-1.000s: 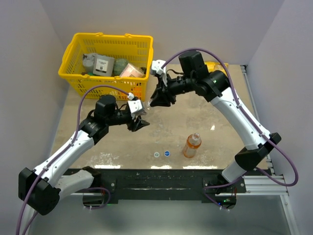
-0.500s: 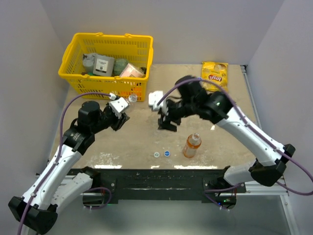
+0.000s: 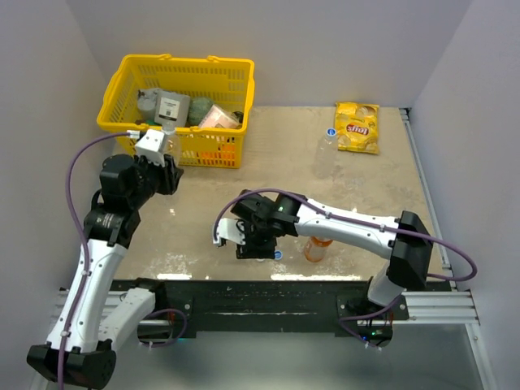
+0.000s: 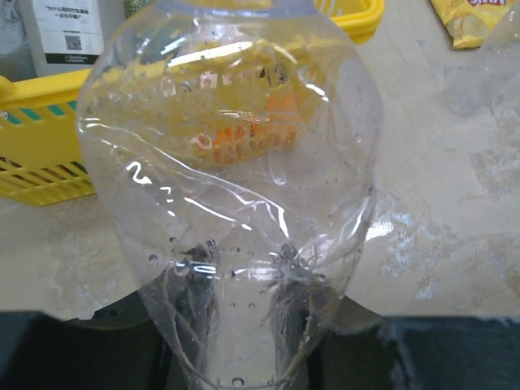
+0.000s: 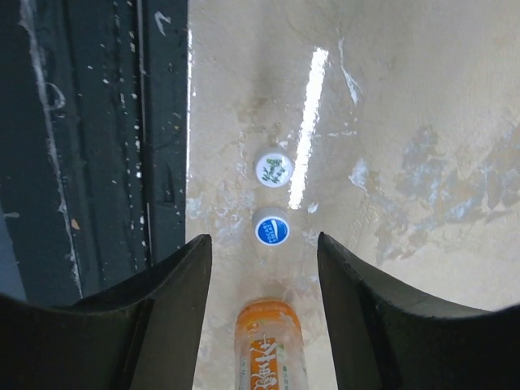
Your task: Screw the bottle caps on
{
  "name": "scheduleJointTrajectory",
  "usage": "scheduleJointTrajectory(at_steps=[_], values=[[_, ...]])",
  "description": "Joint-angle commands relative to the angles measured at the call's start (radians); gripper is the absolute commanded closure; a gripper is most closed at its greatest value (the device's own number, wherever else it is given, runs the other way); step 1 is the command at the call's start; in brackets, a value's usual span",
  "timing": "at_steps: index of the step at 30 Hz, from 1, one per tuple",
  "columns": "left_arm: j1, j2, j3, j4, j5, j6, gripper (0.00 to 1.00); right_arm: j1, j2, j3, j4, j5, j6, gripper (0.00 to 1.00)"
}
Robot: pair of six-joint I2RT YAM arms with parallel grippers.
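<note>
My left gripper (image 3: 162, 172) is clamped on a clear bottle (image 4: 236, 187), the fingers pinching its soft wall so that it dents inward (the middle of the wrist view is filled by that bottle). A second ago this hand was out near the middle of the tabletop (image 3: 374, 187), nose to nose with my right one. Now it is drawn back to the left side, raised by the near left corner of the yellow basket (image 3: 187, 63), which stands in the far left corner.

My right gripper (image 3: 252, 242) has left that meeting point too and has come down to the near edge, jaws parted and empty. Between its fingers (image 5: 175, 301) the wrist view shows the whitish cap (image 5: 274, 169) and the blue cap (image 5: 273, 230) lying side by side on the tabletop, just apart, neither touched. The orange bottle (image 5: 264, 345) stands just to their right. All three are where they were a second ago, by the middle of the near edge.

A second clear bottle (image 3: 327, 153) now shows near the far edge, just beside the snack packet (image 3: 357, 127). Whether the blue spot (image 3: 332, 131) at its far end is a cap, I cannot tell.
</note>
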Motion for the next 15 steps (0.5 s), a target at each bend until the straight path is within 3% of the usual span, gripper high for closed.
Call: scheduleJointTrajectory(at_steps=[1,15], values=[[0.01,-0.074,0.008,0.056,-0.029,-0.066,1.0,0.003,0.023,-0.044,0.013,0.091,0.051,0.42],[0.011,-0.102,-0.008,0.044,-0.017,-0.074,1.0,-0.034,0.049,-0.189,0.099,0.059,-0.033,0.47]])
